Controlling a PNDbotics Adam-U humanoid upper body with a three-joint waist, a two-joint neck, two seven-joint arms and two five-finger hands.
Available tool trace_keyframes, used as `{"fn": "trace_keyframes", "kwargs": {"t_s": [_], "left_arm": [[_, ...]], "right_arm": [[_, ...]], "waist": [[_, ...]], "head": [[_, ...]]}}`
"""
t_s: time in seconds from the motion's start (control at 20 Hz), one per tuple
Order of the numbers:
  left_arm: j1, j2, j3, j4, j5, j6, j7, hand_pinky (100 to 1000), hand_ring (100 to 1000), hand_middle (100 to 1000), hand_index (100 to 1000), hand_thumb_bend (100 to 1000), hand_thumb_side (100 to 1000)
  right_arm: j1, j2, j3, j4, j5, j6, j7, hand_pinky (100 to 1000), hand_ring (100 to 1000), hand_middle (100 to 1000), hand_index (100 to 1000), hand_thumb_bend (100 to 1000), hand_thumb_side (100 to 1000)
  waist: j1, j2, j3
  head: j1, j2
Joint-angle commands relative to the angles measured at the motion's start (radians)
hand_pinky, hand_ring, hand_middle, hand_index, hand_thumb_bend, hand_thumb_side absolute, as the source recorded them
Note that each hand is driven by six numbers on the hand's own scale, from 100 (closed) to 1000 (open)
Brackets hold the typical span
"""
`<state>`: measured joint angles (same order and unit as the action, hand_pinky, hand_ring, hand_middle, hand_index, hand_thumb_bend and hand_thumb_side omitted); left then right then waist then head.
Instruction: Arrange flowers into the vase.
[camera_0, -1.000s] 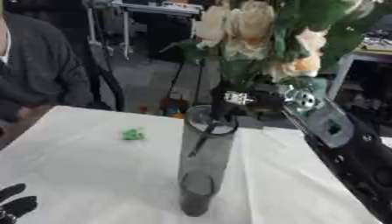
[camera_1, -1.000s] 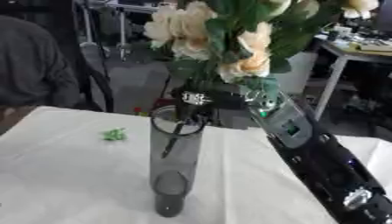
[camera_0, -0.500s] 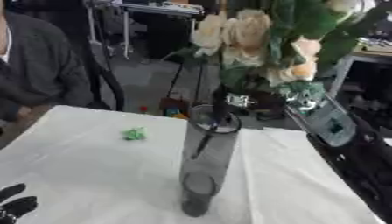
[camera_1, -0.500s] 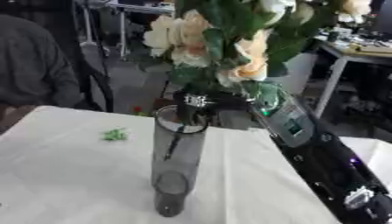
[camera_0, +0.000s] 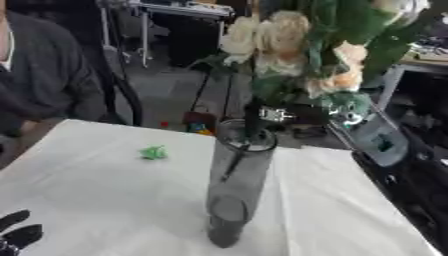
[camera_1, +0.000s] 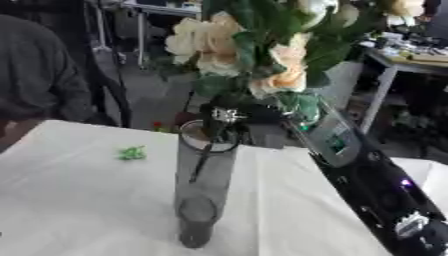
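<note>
A tall smoky-grey glass vase (camera_0: 236, 185) stands upright on the white table (camera_0: 105, 195). My right hand (camera_1: 249, 113) comes in from the right and is shut on the stems of a bunch of cream and peach flowers (camera_1: 254, 47) with green leaves, held right above the vase mouth. The dark stem ends (camera_1: 206, 152) reach down inside the vase. At the lower left corner, my left hand (camera_0: 17, 235) shows only dark fingertips, held above the table.
A small green scrap (camera_0: 154, 152) lies on the table to the left of the vase. A person in a dark grey top (camera_0: 44, 90) sits at the far left edge. Chairs and desks stand behind the table.
The bunch and my right hand have stayed almost still over the vase. The left hand has not moved.
</note>
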<state>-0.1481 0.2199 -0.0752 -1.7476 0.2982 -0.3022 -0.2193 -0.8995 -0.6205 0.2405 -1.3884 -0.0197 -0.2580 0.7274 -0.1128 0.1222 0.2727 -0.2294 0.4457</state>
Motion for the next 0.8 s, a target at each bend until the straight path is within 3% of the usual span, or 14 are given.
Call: {"fn": "trace_keyframes", "kwargs": {"t_s": [0.05, 0.5, 0.8], "left_arm": [[-0.007, 0.015, 0.006, -0.012, -0.004, -0.002, 0.004, 833, 769, 801, 830, 874, 644], [-0.010, 0.014, 0.006, -0.011, -0.004, -0.002, 0.005, 832, 768, 800, 829, 875, 645], [-0.010, 0.013, 0.005, -0.010, -0.004, -0.003, 0.004, 832, 768, 800, 829, 876, 644]], "right_arm": [[-0.027, -0.029, -0.015, -0.026, -0.009, -0.001, -0.001, 117, 407, 258, 545, 100, 1000], [-0.027, -0.032, -0.018, -0.035, -0.004, 0.002, -0.002, 149, 428, 331, 551, 100, 1000], [-0.022, -0.035, -0.018, -0.036, 0.017, -0.008, -0.002, 311, 589, 492, 597, 100, 1000]], "waist": [[0.004, -0.017, 0.001], [0.001, -0.018, 0.002], [-0.001, -0.018, 0.000]], "head": [[0.003, -0.013], [0.005, -0.015], [0.006, -0.016]]}}
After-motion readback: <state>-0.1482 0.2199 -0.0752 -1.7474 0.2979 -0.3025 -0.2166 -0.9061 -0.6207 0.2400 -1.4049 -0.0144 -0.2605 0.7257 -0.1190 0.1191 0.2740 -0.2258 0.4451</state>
